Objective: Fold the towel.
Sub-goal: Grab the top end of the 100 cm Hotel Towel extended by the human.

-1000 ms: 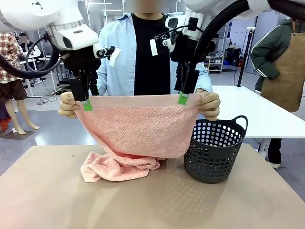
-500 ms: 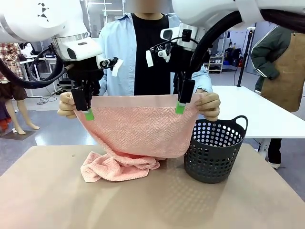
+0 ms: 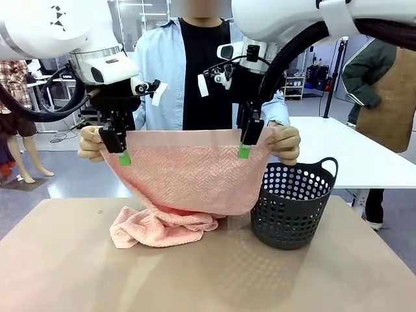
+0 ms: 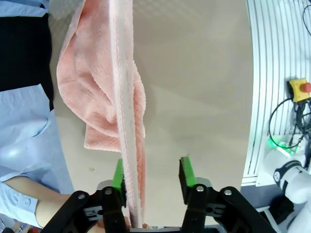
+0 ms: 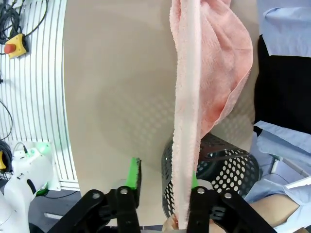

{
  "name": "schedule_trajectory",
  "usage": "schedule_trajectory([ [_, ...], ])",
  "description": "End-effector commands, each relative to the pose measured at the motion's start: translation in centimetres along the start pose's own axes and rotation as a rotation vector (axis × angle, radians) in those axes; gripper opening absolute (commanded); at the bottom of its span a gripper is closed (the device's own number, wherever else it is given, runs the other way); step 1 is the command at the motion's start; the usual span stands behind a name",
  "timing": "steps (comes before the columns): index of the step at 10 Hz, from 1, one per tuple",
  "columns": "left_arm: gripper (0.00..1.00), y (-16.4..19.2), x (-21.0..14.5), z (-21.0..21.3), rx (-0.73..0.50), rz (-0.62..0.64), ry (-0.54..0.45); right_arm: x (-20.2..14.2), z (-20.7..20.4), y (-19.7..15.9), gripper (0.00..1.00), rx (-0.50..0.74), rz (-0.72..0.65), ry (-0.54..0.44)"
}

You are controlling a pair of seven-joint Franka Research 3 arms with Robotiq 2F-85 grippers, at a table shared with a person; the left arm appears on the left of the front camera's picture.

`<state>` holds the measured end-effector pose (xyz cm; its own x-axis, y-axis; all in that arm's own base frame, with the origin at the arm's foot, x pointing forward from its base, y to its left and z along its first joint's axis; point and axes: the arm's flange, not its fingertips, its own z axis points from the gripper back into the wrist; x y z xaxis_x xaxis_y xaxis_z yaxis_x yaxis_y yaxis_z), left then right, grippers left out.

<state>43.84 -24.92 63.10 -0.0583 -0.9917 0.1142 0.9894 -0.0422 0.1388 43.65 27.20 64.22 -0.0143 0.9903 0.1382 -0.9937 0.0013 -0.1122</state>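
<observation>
A person holds the pale pink towel up by its two top corners, one hand on each; its lower part lies bunched on the table. My left gripper straddles the top edge near the left corner. In the left wrist view the towel edge runs against one green pad, with a gap to the other, so the left gripper is open. My right gripper straddles the edge near the right corner. In the right wrist view the towel touches one pad and the right gripper stands open.
A dark grey perforated basket stands on the tan table at the right, just below the towel's right corner and the person's other hand. It shows under the towel edge in the right wrist view as the basket. A white table is behind.
Both grippers have come down a little over the towel's top edge. The person's hands and the towel have stayed in place.
</observation>
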Motion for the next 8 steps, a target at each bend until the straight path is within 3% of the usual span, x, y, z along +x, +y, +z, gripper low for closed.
schedule_trajectory([
  [1,0.00,-0.99,-0.18,0.06,0.012,0.014,-0.011,0.00,-0.41,0.85,0.02,-0.011,-0.021,0.026],
  [8,0.00,-0.95,-0.13,0.28,0.033,0.023,-0.006,0.03,-0.44,0.80,0.00,-0.008,-0.006,0.019],
])
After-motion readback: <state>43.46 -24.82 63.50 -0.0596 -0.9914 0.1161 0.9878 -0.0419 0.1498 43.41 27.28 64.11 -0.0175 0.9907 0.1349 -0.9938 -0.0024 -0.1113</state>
